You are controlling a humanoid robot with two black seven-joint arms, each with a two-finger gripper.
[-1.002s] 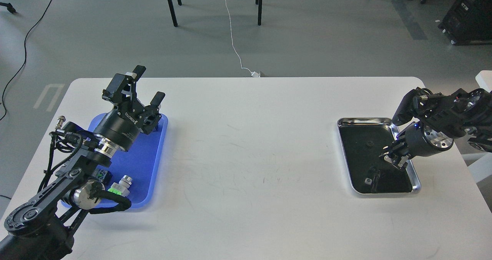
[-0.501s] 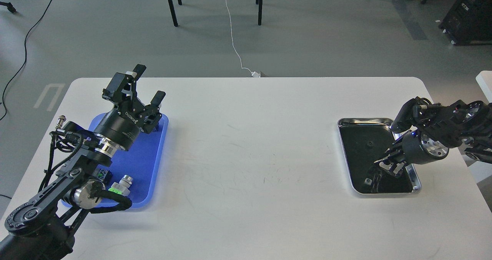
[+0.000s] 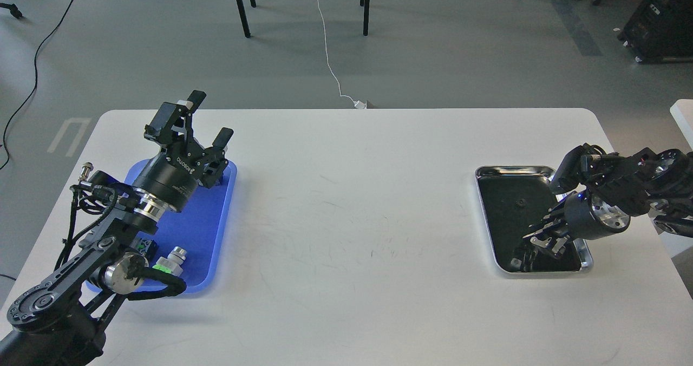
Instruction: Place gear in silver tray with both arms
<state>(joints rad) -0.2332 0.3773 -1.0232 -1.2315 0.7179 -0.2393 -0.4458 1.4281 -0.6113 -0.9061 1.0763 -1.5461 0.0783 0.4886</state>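
The silver tray [image 3: 586,259] lies at the right of the white table. A small dark round piece [image 3: 518,202] lies on its dark bottom; it is too small to tell whether it is the gear. My right gripper [image 3: 533,245] comes in from the right and reaches low into the tray's near half. It is dark against the dark bottom, but the silver edges of its fingers stand out. Its reflection shows below it. My left gripper [image 3: 211,117] is open and empty, raised above the far end of the blue tray.
The blue plastic tray [image 3: 219,230] sits at the left of the table [image 3: 352,220]. It holds a silver connector with a green band [image 3: 172,261] and a small black and green part [image 3: 145,245]. Chair legs and cables are on the floor beyond.
My right gripper has moved down and toward the near end of the silver tray. The left arm has not moved.
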